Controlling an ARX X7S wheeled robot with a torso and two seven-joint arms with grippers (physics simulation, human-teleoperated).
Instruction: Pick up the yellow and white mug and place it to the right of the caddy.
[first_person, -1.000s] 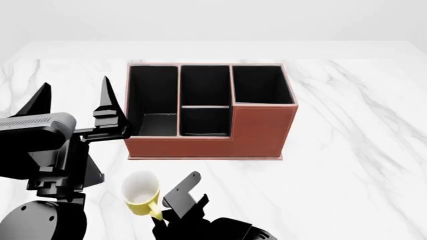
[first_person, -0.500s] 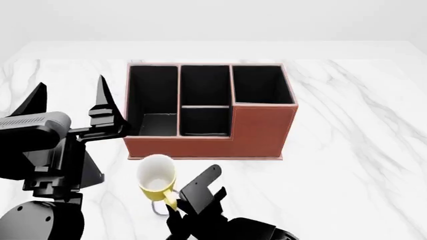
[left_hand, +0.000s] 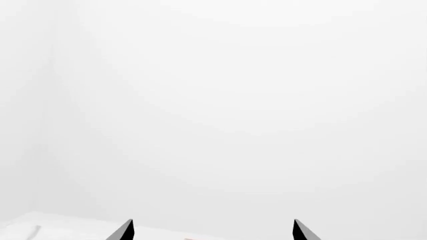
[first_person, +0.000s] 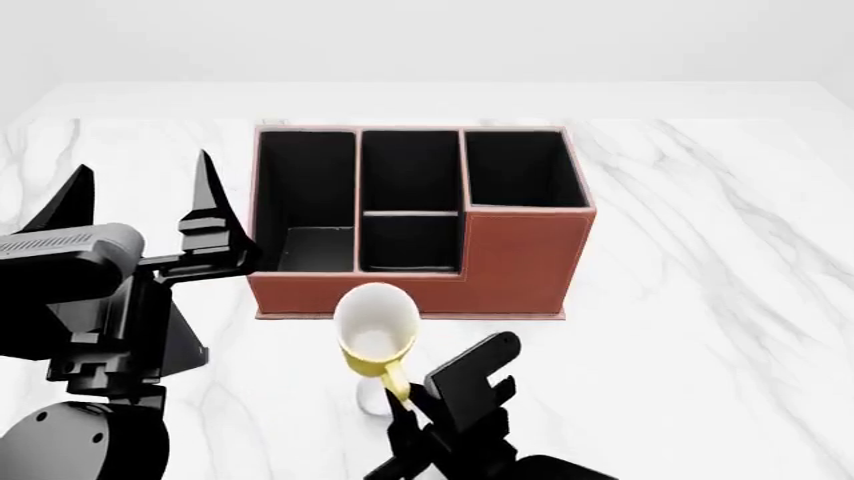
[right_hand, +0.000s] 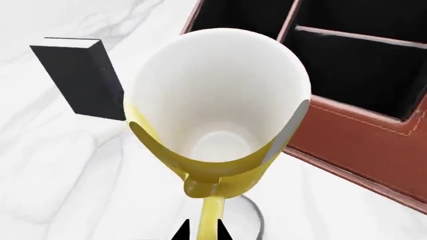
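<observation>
Mug (first_person: 376, 333) in yellow and white hangs above the marble table (first_person: 721, 300), carried by its loop handle, which runs down from the yellow body into the right gripper (first_person: 404, 402) at the near edge of the head view. The two dark fingertips (right_hand: 182, 231) of that gripper are pinched close on the handle, the cup itself sitting just beyond them with its white mouth turned up toward the camera. A pale shadow lies on the marble under the cup, so it looks clear of the surface rather than resting on it. It sits directly in front of the caddy (first_person: 514, 265), near the middle of the reddish-brown front wall and not touching it; the taller corner section of the box stands off to the right of the cup. In the right wrist view a black upright slab (right_hand: 79, 81) stands on the marble on the far side of the cup from the box. The left gripper (first_person: 140, 195) is held up at the left of the box, its two pointed fingers (first_person: 210, 190) spread wide with nothing between them; the left wrist view shows only those tips against blank white
</observation>
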